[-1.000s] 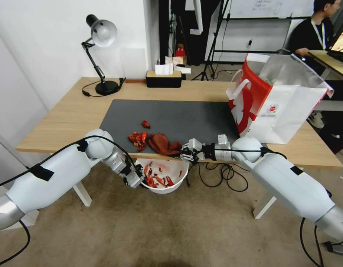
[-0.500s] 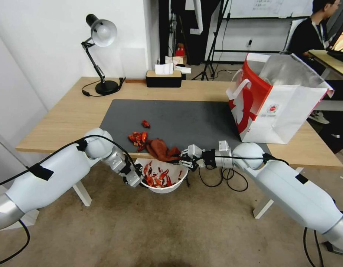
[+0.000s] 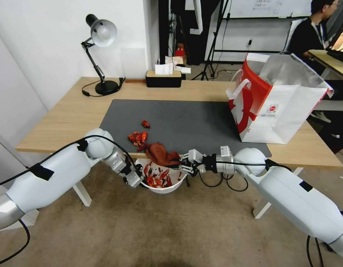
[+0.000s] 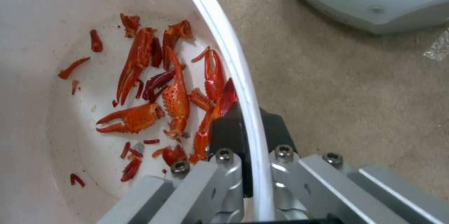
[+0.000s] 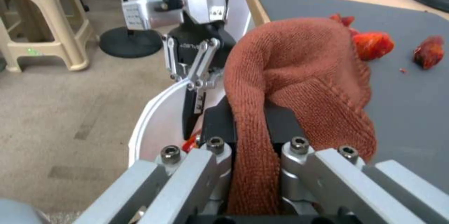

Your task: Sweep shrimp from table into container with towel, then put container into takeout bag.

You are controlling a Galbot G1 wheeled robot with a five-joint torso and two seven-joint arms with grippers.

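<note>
The rust-brown towel hangs over the near edge of the table, with my right gripper shut on it. Just below, off the table edge, the white container is held up by my left gripper, shut on its rim. Many red shrimp pieces lie inside the container. A small pile of shrimp and one single piece stay on the dark mat. The red-and-white takeout bag stands open on the table's right side.
A black desk lamp and a tissue box stand along the table's far edge. Cables hang under the table by the right arm. A beige stool stands on the floor beyond the container.
My right gripper has dragged the towel toward the table's near edge, so it now overhangs the container. More shrimp lie in the container. The left gripper has stayed on the rim.
</note>
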